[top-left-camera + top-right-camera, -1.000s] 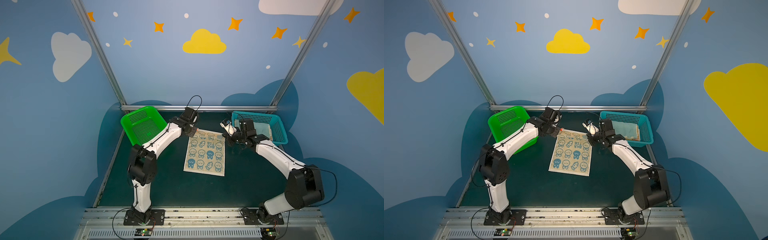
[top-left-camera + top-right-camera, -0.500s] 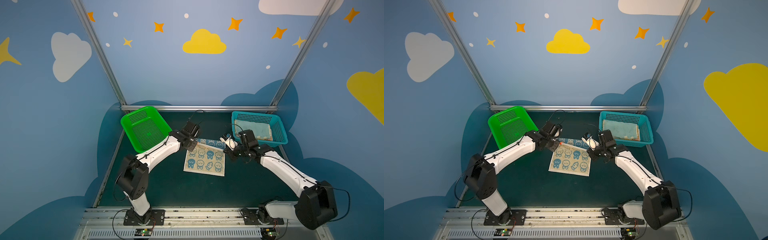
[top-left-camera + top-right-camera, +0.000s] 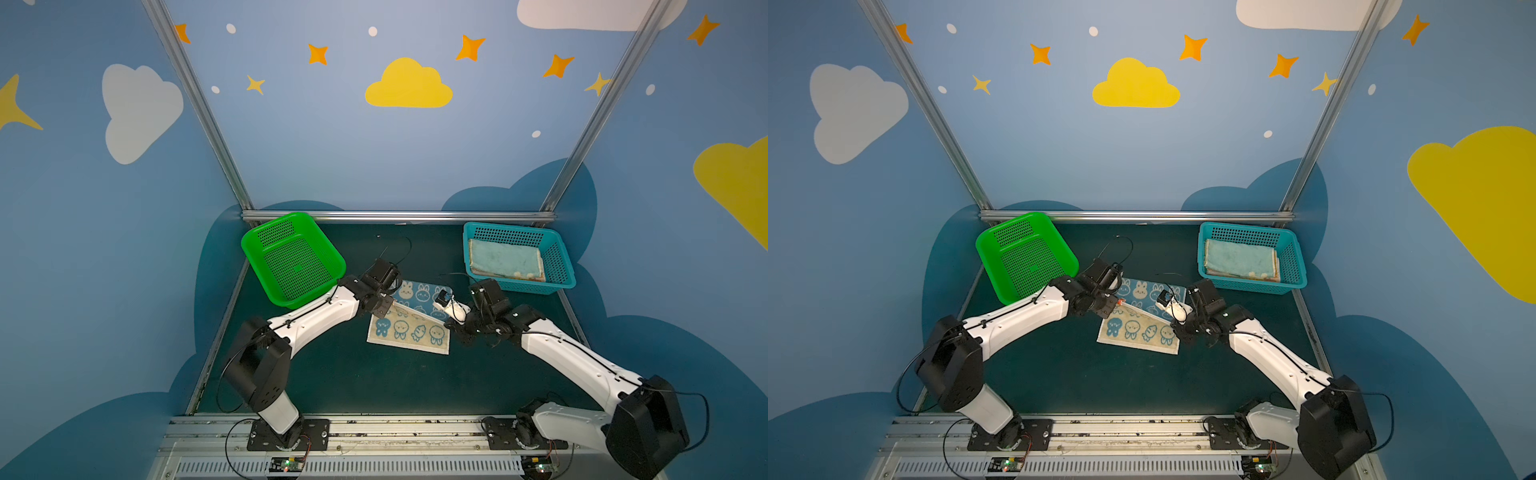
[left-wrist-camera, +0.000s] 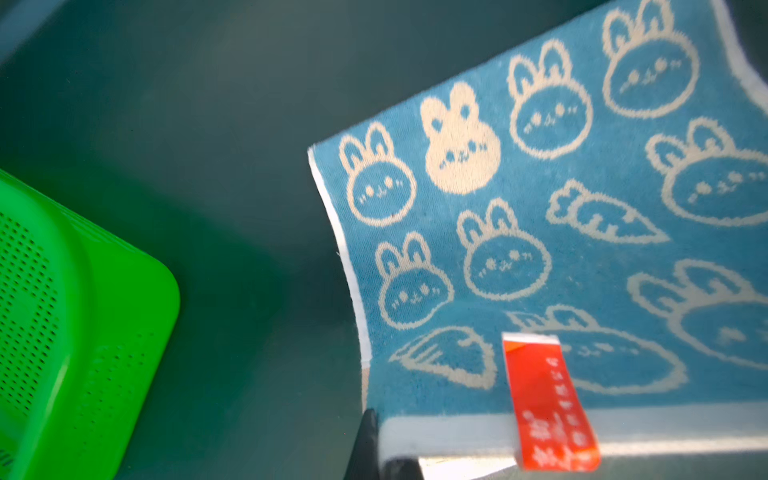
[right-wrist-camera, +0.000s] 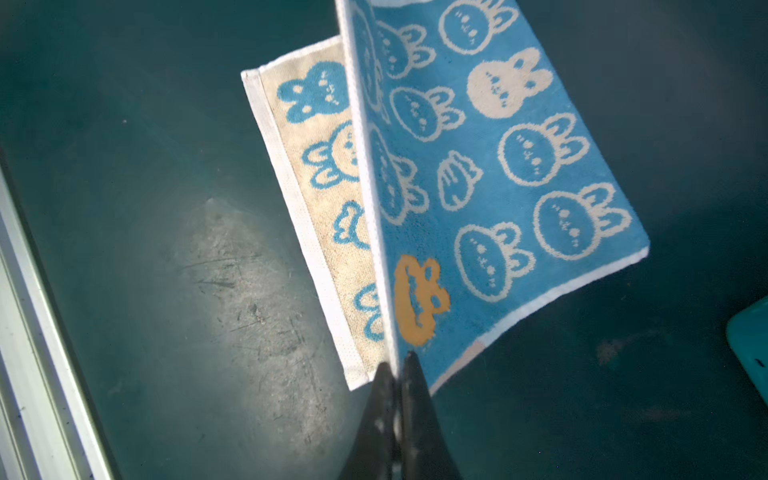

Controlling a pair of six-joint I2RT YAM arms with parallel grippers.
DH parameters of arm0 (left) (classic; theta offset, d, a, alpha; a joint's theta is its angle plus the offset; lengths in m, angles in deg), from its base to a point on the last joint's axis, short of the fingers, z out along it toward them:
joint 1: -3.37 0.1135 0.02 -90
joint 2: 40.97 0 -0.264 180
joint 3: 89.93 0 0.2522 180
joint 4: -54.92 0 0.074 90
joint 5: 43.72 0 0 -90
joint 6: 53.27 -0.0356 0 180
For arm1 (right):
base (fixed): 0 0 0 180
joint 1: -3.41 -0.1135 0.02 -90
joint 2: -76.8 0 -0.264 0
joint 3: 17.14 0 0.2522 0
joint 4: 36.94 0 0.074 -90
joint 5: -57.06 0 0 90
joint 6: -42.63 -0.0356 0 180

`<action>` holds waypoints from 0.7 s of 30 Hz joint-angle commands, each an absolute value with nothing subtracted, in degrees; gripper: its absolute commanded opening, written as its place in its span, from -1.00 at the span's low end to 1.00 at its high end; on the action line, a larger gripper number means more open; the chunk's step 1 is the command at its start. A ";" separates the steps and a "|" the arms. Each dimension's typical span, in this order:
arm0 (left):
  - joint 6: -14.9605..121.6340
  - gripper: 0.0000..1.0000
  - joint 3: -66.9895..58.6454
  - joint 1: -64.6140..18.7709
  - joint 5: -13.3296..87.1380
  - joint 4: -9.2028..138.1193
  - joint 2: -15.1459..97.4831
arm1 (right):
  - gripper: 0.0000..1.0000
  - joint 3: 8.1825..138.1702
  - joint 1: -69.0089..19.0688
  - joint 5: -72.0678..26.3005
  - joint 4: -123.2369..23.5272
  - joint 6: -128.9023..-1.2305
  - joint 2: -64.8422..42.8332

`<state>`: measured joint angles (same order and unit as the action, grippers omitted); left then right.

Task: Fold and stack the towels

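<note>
On the dark green table [image 3: 353,382], just beyond the near rail where both arms are mounted, a towel [image 3: 409,332] lies half folded. Its near half rests flat on the table, pale side up, with a row of blue rabbits and a carrot showing in both top views. Above the middle of the cloth the left gripper [image 3: 390,306] and the right gripper [image 3: 451,327] each pinch a corner of the same white-hemmed edge, with their jaws closed tight on the fabric. The right wrist view shows the dark fingertips [image 5: 388,374] clamped on the hem beside an orange rabbit [image 5: 419,299]. The left wrist view shows a red label [image 4: 548,399] hanging from the held edge near that gripper [image 4: 380,440]. From this raised edge the far half of the towel [image 5: 498,166] slopes back down toward the table, blue side up, patterned with cream rabbits and carrots. Farther back, to the left, a green basket [image 3: 253,245] sits tilted and holds nothing. At the far right, a teal basket [image 3: 559,266] holds folded towels [image 3: 505,259], the top one pale blue. The blue wall behind them is painted with clouds and stars.
</note>
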<state>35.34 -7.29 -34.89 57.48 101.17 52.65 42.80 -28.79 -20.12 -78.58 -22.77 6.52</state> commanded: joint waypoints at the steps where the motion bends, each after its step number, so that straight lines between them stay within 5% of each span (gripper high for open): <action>1: 37.54 -0.92 -9.56 -34.40 60.46 101.21 51.00 | -1.00 41.68 -29.50 -24.16 -83.28 -22.73 4.04; 11: 41.18 -0.76 -14.29 -35.46 58.78 99.40 51.68 | -1.00 41.65 -32.96 -23.09 -84.06 -20.65 -2.18; 17: 43.35 -0.02 -16.59 -36.03 54.76 99.29 49.51 | -0.80 42.39 -34.91 -24.40 -85.40 -20.21 -5.23; 21: 45.84 0.20 -18.98 -36.18 53.29 98.52 46.26 | -0.57 43.52 -36.89 -24.32 -86.98 -20.20 -6.41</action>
<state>43.28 -18.07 -36.01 54.85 98.63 49.04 42.36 -35.68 -23.99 -84.05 -20.41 -6.01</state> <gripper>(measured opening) 0.590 0.203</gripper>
